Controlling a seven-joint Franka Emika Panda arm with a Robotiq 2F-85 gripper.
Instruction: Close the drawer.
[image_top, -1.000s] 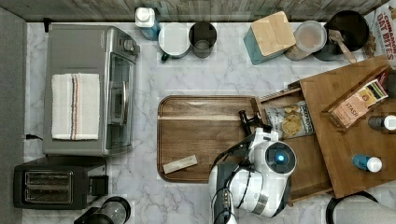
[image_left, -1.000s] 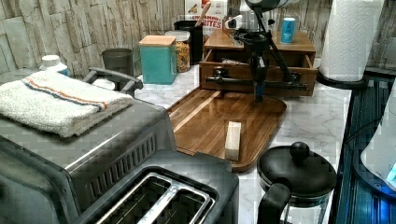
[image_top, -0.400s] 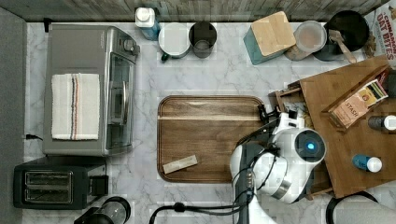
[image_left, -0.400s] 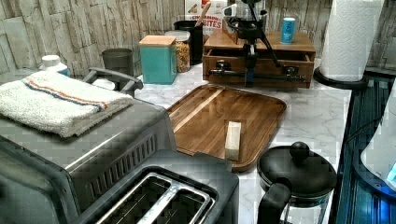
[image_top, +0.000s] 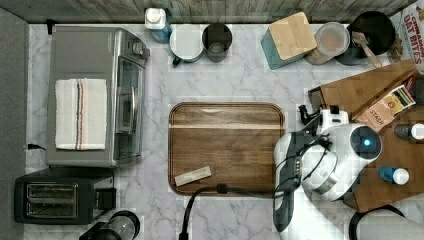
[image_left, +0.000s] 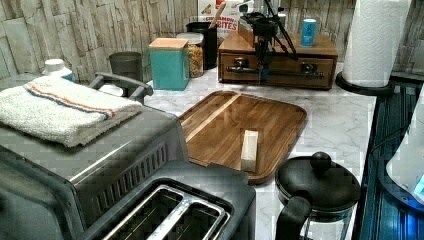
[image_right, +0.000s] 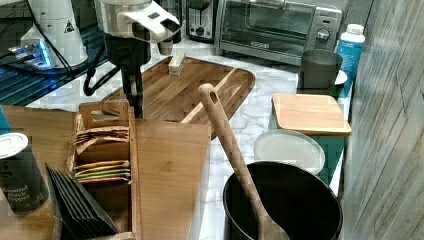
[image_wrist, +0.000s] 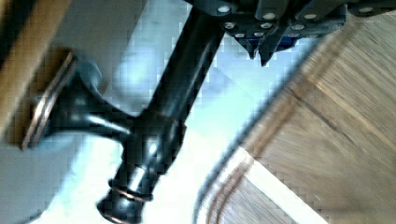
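1. Toaster (image_left: 165, 210) sitting nearest in the left view.
2. Tray (image_left: 240, 127) lying mid-counter, carrying a small block (image_left: 249, 149).
3. Gripper (image_left: 263, 70) hanging at the drawer's handle (image_left: 280, 73); fingers closed.
4. Drawer (image_left: 277, 66) sitting flush in its box (image_left: 280, 47), beyond the tray.

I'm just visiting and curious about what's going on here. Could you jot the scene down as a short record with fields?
Setting: marble kitchen counter
Robot: one arm, its hand at the drawer's dark bar handle
Drawer: front looks flush with the wooden box, so it appears shut
On the box: blue can, tea-bag box
In front of the box: wooden serving tray with a small pale block lying on it
Other items: toaster oven with a folded towel on top, toaster, teal canister, paper towel roll
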